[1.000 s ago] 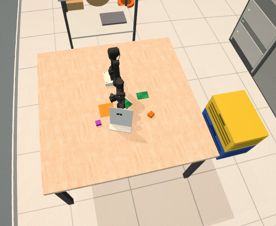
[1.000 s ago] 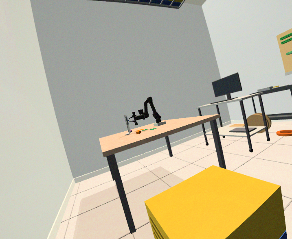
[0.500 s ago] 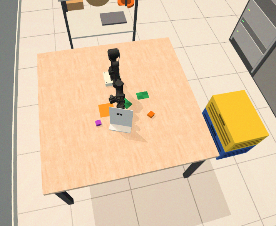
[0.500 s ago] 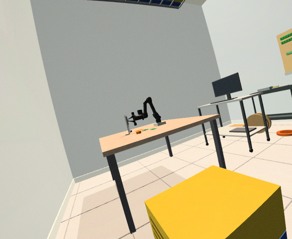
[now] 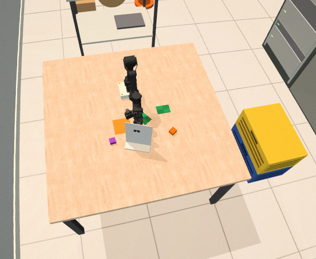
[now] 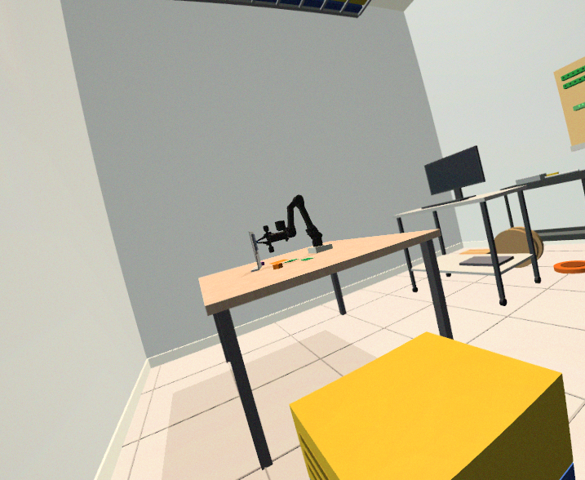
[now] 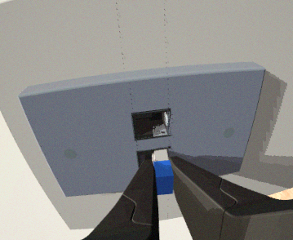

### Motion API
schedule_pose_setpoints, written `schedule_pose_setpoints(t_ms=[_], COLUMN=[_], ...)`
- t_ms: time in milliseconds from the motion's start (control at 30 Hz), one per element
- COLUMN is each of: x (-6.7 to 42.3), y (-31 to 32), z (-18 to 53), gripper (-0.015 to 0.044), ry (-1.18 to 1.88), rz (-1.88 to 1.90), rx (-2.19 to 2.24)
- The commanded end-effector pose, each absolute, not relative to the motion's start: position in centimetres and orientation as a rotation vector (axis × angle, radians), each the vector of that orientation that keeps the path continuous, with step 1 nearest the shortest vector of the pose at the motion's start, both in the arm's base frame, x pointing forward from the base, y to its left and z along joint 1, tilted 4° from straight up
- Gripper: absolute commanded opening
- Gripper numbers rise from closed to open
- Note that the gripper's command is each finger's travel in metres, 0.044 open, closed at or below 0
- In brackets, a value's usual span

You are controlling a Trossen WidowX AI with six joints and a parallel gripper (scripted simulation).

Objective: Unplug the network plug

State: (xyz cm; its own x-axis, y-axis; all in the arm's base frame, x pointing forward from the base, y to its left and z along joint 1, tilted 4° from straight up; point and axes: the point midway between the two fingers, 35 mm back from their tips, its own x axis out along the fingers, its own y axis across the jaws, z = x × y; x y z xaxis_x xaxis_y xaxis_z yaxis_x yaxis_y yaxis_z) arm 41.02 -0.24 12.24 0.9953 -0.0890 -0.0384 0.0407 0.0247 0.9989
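Observation:
The upright panel (image 5: 143, 136) (image 6: 254, 250) carries a blue-grey plate (image 7: 210, 118) with two openings. The plug (image 7: 164, 183), blue at its rear and pale at its front, sits at the lower opening in the wrist view. My gripper (image 5: 137, 123) (image 6: 258, 241) (image 7: 160, 166) is shut on the plug, one finger on each side, with the tips close to the plate. The fingers hide part of the lower opening, and the tab cannot be made out. The flat orange square (image 5: 119, 126) lies on the table beside the panel, on the arm's side; the panel covers one corner in the top view.
An orange cube (image 5: 172, 130) (image 6: 277, 265) and a purple cube (image 5: 112, 140) lie on opposite sides of the panel. One green piece (image 5: 146, 119) lies beside the hand and another green piece (image 5: 163, 109) lies farther off. The arm's pale base (image 5: 123, 90) is behind.

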Motion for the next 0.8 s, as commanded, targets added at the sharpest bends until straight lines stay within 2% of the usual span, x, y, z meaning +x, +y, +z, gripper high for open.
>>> schedule_pose_setpoints(t_ms=[0,767], x=[41.1,39.9], y=[-0.2,0.1], z=[12.1,12.1], gripper=[0.0000,0.0000], ry=[-0.033,-0.032], rz=[-0.101,-0.102], rx=[1.538,1.538])
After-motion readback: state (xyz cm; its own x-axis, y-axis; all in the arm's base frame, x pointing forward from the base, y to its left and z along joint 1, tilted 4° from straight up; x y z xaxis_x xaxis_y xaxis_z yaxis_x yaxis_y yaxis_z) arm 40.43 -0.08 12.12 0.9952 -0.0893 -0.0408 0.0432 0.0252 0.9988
